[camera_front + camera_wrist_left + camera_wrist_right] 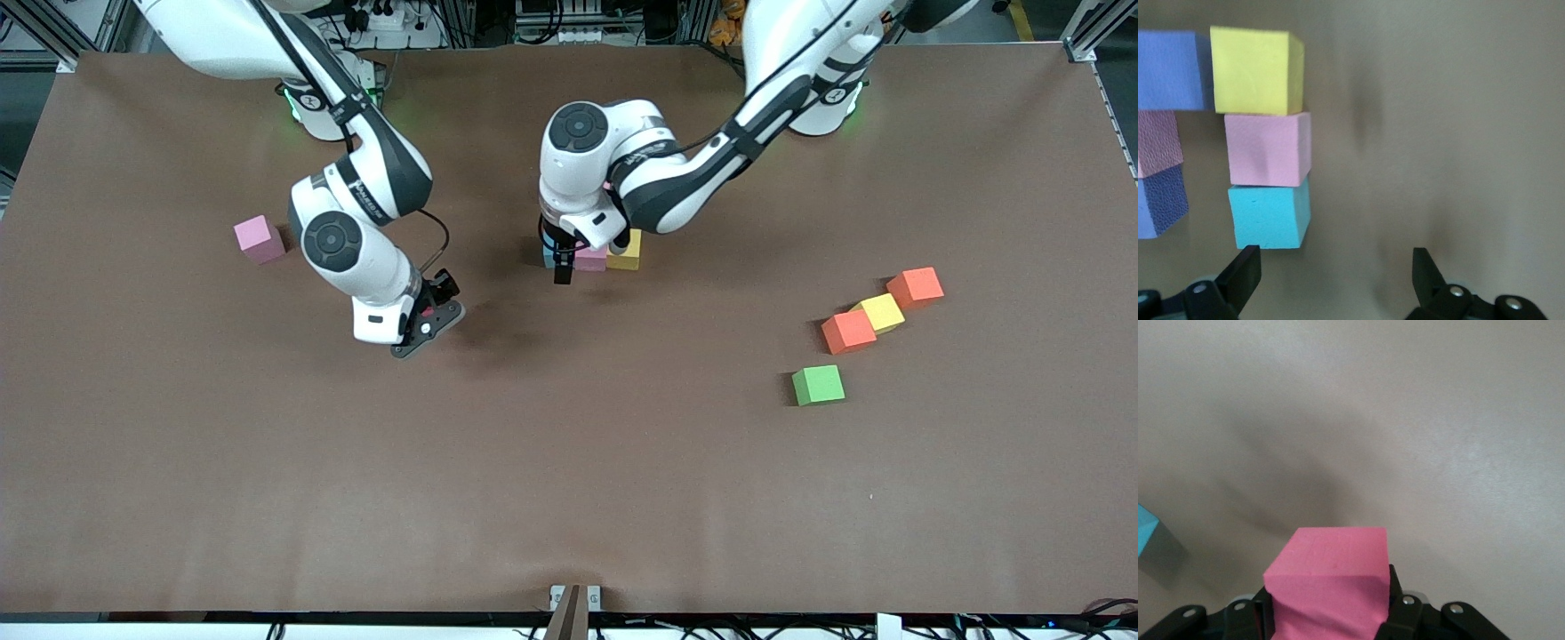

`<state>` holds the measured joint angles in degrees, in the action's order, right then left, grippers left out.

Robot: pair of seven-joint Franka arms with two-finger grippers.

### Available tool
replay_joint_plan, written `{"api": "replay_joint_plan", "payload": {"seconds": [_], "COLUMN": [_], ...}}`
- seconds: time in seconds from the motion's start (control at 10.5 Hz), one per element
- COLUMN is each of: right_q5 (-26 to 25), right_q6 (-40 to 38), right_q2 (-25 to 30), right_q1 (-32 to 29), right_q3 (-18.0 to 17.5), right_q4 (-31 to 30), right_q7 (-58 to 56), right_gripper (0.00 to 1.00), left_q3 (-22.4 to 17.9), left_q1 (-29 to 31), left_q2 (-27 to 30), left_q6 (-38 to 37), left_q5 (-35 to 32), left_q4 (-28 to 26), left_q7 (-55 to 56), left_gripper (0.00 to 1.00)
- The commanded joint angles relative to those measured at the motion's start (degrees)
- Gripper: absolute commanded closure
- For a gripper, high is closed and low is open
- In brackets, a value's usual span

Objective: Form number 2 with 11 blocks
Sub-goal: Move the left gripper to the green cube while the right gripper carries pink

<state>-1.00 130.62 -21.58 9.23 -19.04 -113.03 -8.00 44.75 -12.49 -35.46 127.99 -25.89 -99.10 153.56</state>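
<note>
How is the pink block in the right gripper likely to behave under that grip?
The pink block, pinched in the right gripper, looks like matte foam: probably light and slightly squashy, since its gripped sides appear dented. Its dull surface suggests little slipping. Flat faces mean it should sit, not roll.

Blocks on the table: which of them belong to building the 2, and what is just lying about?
Job: started rows by open left claw; pink block in right claw; loose pink, green, yellow, two orange blocks.
Lying about: cables off the table.

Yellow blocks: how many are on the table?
2. One yellow foam cube touches a pink cube by the left gripper; the other sits between two orange cubes. The arm may hide more.
</note>
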Motion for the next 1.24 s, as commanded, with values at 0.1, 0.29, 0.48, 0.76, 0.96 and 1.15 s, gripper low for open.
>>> {"api": "replay_joint_plan", "payload": {"seconds": [0.1, 0.29, 0.48, 0.76, 0.96, 1.15], "right_q5": [1.8, 2.4, 2.3, 2.2, 2.1, 0.7], "right_q6": [-0.5, 0.2, 0.7, 0.7, 0.9, 1.6], "right_q2": [-0.6, -1.7, -4.5, -7.3, -11.3, -14.4], "right_q1": [3.1, 6.9, 9.4, 12.3, 14.3, 18.3], "right_q3": [0.1, 0.1, 0.2, 0.2, 0.3, 0.7], "right_q4": [1.2, 2.4, 5.3, 8.3, 12.0, 14.8], "right_q7": [7.5, 15.5, 23.4, 33.2, 38.8, 47.1], "right_gripper": [1.00, 1.00, 1.00, 1.00, 1.00, 1.00], "left_q3": [5.1, 5.2, 5.0, 4.9, 4.6, 2.3], "left_q1": [10.6, 17.0, 21.9, 29.5, 33.2, 34.7], "left_q2": [1.4, 1.2, 0.8, 0.7, 0.5, 0.1], "left_q6": [-6.3, -7.0, -7.4, -12.4, -12.4, -12.5], "left_q5": [-1.5, -1.4, -1.6, -1.9, -2.2, -2.7], "left_q4": [0.1, 1.2, 1.2, 3.3, 3.4, 3.2], "left_q7": [-15.1, -26.6, -39.9, -64.8, -79.8, -92.4], "left_gripper": [0.00, 0.00, 0.00, 0.00, 0.00, 0.00]}}
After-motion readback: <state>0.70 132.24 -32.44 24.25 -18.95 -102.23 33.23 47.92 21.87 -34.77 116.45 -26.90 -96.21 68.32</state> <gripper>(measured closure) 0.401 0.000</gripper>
